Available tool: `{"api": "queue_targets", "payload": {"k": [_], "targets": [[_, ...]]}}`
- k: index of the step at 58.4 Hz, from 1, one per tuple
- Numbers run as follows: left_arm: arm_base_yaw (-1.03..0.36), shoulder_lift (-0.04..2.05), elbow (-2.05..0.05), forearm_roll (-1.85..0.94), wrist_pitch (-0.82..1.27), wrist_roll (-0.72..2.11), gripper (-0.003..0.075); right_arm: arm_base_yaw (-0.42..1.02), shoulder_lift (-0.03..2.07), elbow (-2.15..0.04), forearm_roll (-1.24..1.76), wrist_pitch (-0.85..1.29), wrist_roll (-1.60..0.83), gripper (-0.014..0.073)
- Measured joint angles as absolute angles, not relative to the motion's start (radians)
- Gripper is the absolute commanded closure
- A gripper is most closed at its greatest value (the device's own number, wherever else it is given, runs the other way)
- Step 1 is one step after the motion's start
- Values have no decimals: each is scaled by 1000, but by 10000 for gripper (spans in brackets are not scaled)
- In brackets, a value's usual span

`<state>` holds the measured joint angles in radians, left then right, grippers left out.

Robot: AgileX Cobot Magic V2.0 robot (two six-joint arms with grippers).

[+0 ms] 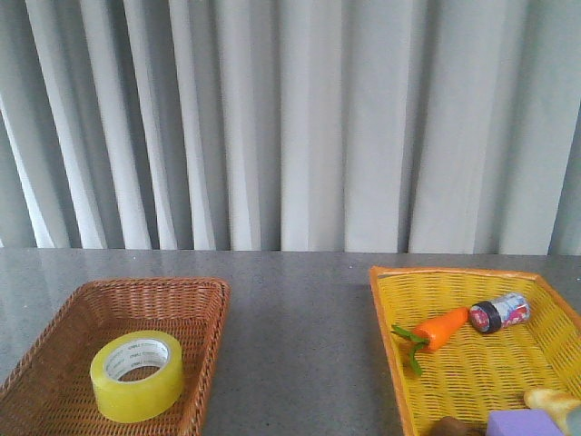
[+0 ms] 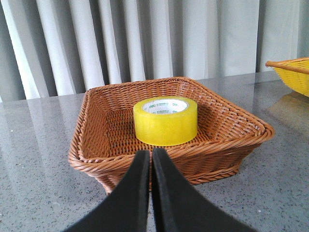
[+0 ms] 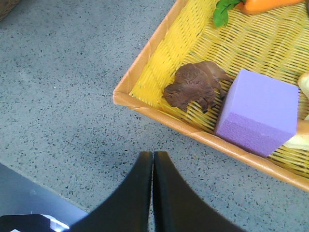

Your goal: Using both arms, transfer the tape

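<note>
Both grippers, left [image 2: 151, 166] and right [image 3: 153, 169], are closed and empty; open your left wide before straddling the tape [image 2: 165, 121] in the brown basket [image 2: 96, 159].

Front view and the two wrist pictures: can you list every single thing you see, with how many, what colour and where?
tape: 1, yellow, flat in the brown basket
brown basket: 1, table's left
yellow basket: 1, table's right
toy carrot: 1, orange, green top, yellow basket
small jar: 1, red label, black lid, on its side beside carrot
purple block: 1, yellow basket
brown animal figure: 1, beside block
table: 1, grey speckled
curtain: grey-white, behind
left gripper: black, shut, facing tape
right gripper: black, shut, over table
</note>
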<state>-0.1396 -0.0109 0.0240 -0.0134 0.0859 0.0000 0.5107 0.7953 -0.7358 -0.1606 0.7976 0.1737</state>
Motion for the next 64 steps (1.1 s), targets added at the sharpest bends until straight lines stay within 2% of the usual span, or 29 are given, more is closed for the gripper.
{"api": "queue_targets", "payload": {"k": [12,19,38,47,57,64], "targets": [[-140,-11,24,-13,86,0,727,511,788,-727,-162,792,174,601],[-140,-12,24,-13,87,0,727,458,726,-653,-188,717,173,601],[-140,-12,24,-14,93,0,727,81,279,-204,-195,144,173,601],[-140,-12,24,-14,93,0,727,-24,95,-22,-177,-34,174,601],[-140,-12,24,-14,93,0,727,-36,37,26,-144,-86,172,601],[-140,-12,24,-14,93,0,727,-36,-5,26,-29,-32,84,599]]}}
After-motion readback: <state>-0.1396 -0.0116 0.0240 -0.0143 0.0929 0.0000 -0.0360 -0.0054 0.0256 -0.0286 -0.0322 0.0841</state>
